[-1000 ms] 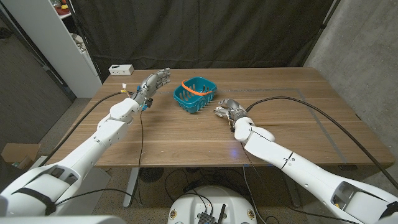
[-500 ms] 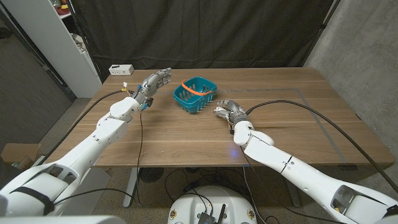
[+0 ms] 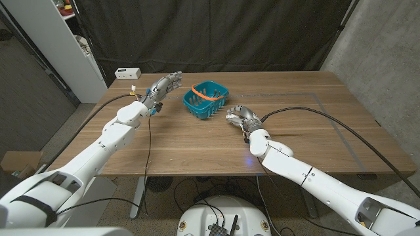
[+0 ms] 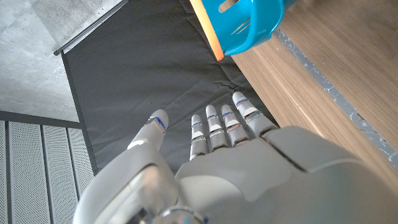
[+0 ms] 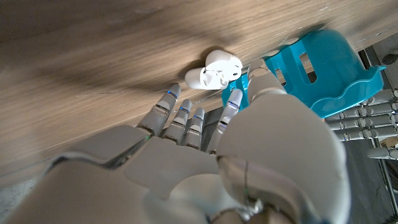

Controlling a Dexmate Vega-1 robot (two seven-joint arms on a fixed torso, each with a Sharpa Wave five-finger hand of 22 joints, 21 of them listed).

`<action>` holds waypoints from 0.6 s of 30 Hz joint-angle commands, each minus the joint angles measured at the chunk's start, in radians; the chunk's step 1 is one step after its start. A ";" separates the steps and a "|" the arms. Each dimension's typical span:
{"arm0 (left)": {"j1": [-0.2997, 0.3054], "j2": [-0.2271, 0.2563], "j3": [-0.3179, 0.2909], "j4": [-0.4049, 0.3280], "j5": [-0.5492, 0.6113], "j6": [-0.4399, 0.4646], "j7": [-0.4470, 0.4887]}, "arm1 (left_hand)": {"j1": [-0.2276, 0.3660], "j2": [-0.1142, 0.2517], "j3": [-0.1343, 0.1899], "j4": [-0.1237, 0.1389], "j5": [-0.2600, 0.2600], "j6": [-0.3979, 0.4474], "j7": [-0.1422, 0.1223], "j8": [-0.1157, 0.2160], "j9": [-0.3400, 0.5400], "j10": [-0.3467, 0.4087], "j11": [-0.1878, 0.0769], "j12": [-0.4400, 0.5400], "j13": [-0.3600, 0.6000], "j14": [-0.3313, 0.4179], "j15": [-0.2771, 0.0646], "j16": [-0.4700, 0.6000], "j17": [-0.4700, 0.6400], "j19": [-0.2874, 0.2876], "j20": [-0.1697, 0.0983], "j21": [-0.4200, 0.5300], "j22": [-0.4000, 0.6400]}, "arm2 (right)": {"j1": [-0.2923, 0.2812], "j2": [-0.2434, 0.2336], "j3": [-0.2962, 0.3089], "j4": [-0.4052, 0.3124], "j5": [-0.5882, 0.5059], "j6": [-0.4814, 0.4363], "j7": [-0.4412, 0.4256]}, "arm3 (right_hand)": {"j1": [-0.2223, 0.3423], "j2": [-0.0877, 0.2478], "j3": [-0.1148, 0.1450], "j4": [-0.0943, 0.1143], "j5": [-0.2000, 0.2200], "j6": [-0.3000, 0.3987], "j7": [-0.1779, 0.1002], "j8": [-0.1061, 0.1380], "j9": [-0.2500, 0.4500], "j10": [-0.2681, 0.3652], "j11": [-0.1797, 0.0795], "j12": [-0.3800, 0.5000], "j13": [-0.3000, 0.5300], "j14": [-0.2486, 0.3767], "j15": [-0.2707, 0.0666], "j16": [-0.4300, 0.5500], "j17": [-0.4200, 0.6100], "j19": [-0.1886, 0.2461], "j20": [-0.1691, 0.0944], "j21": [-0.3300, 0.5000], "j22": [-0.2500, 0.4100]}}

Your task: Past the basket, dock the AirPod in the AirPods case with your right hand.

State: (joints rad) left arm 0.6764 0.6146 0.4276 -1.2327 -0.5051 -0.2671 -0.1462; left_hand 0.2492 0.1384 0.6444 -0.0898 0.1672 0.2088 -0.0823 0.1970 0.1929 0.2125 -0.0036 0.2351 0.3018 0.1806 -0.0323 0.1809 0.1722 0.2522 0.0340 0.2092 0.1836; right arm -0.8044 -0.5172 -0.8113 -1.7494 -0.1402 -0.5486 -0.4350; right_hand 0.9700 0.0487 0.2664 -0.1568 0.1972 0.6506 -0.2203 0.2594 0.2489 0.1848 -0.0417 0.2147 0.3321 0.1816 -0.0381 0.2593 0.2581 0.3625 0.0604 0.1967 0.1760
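Glossy white plastic AirPods case [image 5: 214,70], open | we guessed light, slippery, pinch its sides | right hand [image 5: 205,118] spread, empty

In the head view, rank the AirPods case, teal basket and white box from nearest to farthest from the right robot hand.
From the right robot hand:
1. AirPods case, at its fingertips.
2. Teal basket, just beyond on the table.
3. White box, at the far left edge.

Right hand [image 5: 205,155] fingers reach toward AirPods case [image 5: 214,68] (lid open) beside basket [image 5: 323,71].
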 commanded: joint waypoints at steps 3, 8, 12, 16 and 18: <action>-0.005 0.000 0.008 -0.011 0.008 0.005 0.000 | 0.000 0.002 0.003 -0.008 0.007 0.003 -0.008 -0.002 0.005 0.004 -0.003 0.005 0.002 0.001 -0.004 0.002 0.003 0.000 0.005 0.001 0.002 | 0.000 -0.003 0.012 -0.003 -0.012 0.006 0.044 | -0.011 0.009 -0.003 0.013 -0.001 0.035 0.000 0.013 0.001 -0.008 -0.011 0.003 0.002 -0.011 -0.072 -0.002 0.006 -0.002 -0.007 0.000 0.001; -0.009 -0.002 0.010 -0.006 0.007 0.007 -0.005 | 0.000 0.002 0.004 -0.008 0.007 0.004 -0.007 -0.001 0.005 0.003 -0.003 0.005 0.002 0.002 -0.004 0.003 0.003 -0.001 0.005 0.001 0.002 | -0.005 0.000 0.014 -0.007 -0.010 -0.008 0.040 | -0.023 0.012 -0.006 0.020 -0.003 0.042 0.000 0.013 0.000 -0.009 -0.010 0.003 0.002 -0.015 -0.068 -0.002 0.009 -0.006 -0.007 -0.001 0.001; -0.012 -0.004 0.012 -0.003 0.007 0.007 -0.010 | 0.000 0.001 0.003 -0.008 0.007 0.004 -0.008 -0.001 0.005 0.002 -0.003 0.005 0.002 0.002 -0.005 0.002 0.003 -0.001 0.006 0.001 0.002 | -0.009 0.000 0.017 -0.010 -0.008 -0.006 0.037 | -0.030 0.013 -0.008 0.022 -0.004 0.045 -0.001 0.011 -0.002 -0.014 -0.013 0.002 0.002 -0.016 -0.068 -0.001 0.010 -0.008 -0.009 -0.001 0.001; -0.013 -0.005 0.013 -0.003 0.007 0.010 -0.010 | -0.001 0.001 0.003 -0.008 0.007 0.003 -0.008 -0.001 0.005 0.003 -0.003 0.005 0.002 0.002 -0.005 0.002 0.003 -0.002 0.005 0.001 0.002 | -0.008 -0.003 0.015 -0.013 -0.008 -0.007 0.042 | -0.034 0.017 -0.008 0.025 -0.005 0.042 0.000 0.008 -0.003 -0.016 -0.014 0.001 0.001 -0.020 -0.068 -0.001 0.012 -0.011 -0.009 -0.002 0.001; -0.014 -0.004 0.014 -0.001 0.008 0.007 -0.013 | -0.001 0.001 0.003 -0.008 0.007 0.004 -0.008 0.000 0.006 0.003 -0.004 0.005 0.002 0.003 -0.005 0.003 0.003 -0.002 0.005 0.001 0.002 | -0.007 -0.005 0.014 -0.013 -0.007 -0.009 0.048 | -0.036 0.019 -0.009 0.026 -0.006 0.040 0.000 0.005 -0.004 -0.017 -0.017 0.001 0.001 -0.021 -0.068 -0.001 0.013 -0.012 -0.010 -0.002 0.001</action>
State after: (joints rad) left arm 0.6686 0.6125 0.4374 -1.2407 -0.4992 -0.2605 -0.1495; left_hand 0.2492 0.1384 0.6444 -0.0898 0.1672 0.2120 -0.0853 0.1970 0.1930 0.2126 -0.0036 0.2351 0.3018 0.1806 -0.0322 0.1809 0.1723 0.2522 0.0340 0.2092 0.1836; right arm -0.8087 -0.5188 -0.7987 -1.7562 -0.1511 -0.5472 -0.3976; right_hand 0.9391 0.0660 0.2524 -0.1376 0.1912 0.6884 -0.2232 0.2671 0.2442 0.1697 -0.0567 0.2146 0.3320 0.1653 -0.0378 0.2593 0.2675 0.3573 0.0512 0.1965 0.1762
